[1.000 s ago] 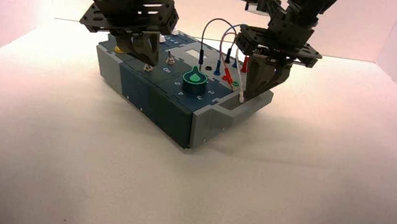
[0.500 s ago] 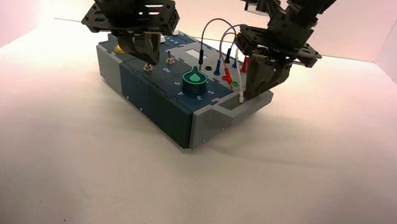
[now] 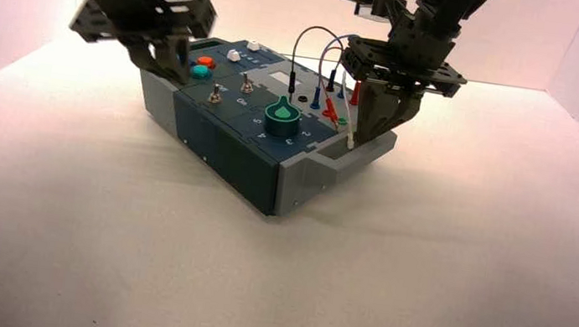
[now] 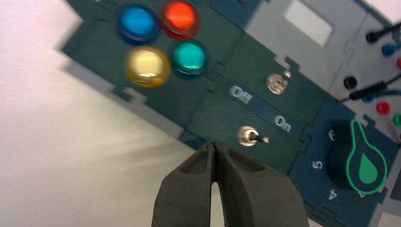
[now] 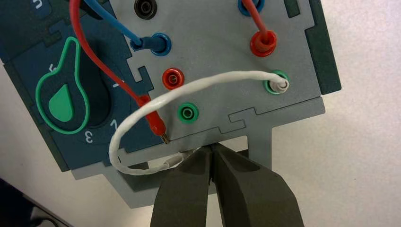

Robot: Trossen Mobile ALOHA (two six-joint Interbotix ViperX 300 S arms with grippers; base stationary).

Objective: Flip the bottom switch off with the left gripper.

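Note:
The bottom switch (image 4: 246, 136) is a small silver toggle on the dark box (image 3: 228, 155), below the "Off" and "On" lettering. Its lever points toward the "On" side. It also shows in the high view (image 3: 215, 96). My left gripper (image 4: 215, 144) is shut and empty, its tips a little to the "Off" side of the switch and apart from it. In the high view it (image 3: 170, 72) hangs over the box's left rear corner. My right gripper (image 5: 211, 147) is shut at the box's right end; the white wire's loose plug (image 5: 174, 161) lies against one finger.
A second toggle (image 4: 276, 84) sits above the lettering. Blue, red, yellow and teal buttons (image 4: 189, 56) cluster near the left gripper. A green knob (image 3: 282, 118) stands mid-box. Red, blue, black and white wires (image 3: 328, 67) arch over the sockets by the right gripper (image 3: 370, 132).
My left gripper has moved to the left, away from the bottom switch, uncovering the buttons. The right arm has not moved.

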